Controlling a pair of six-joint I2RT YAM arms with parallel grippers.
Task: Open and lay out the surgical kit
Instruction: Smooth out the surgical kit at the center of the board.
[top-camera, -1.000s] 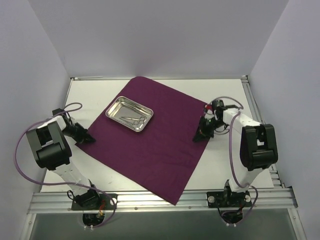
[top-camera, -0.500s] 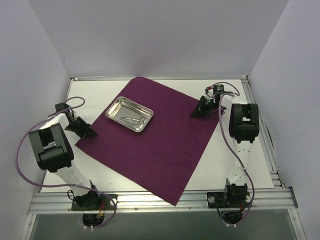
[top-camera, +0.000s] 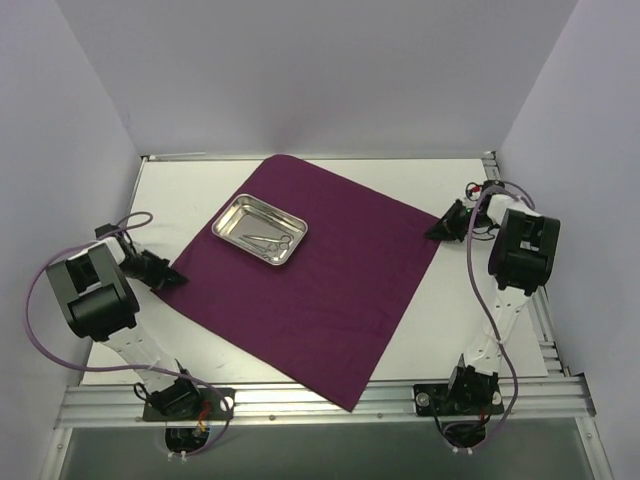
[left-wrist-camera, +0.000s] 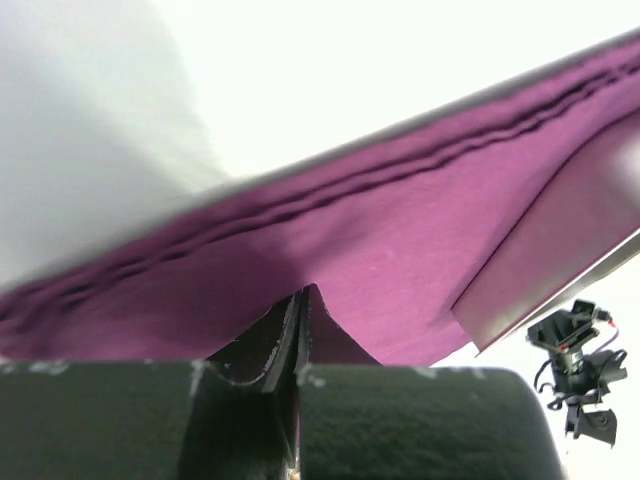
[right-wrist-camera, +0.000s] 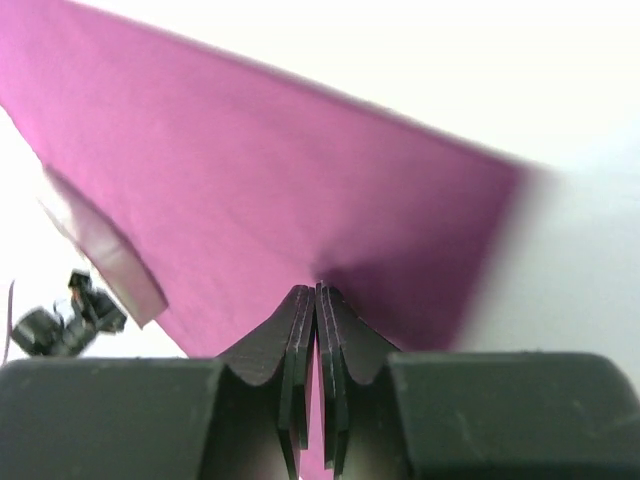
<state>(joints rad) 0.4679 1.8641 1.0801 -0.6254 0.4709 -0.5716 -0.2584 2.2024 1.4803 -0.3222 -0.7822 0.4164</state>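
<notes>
Both shut and empty: left gripper (top-camera: 181, 279), right gripper (top-camera: 432, 233) near opposite cloth wrap (top-camera: 320, 290) corners

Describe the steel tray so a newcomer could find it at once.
A large magenta-purple cloth lies spread diagonally across the white table. On its far-left part sits the tray, a shiny rectangle with rounded corners. It is the only metal container there, holding small ring-handled instruments.

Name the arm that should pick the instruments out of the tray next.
Left, likely: the left jaws, shut and empty near a cloth corner, sit nearer the steel tray and its instruments than the right jaws across the cloth. Open first.
</notes>
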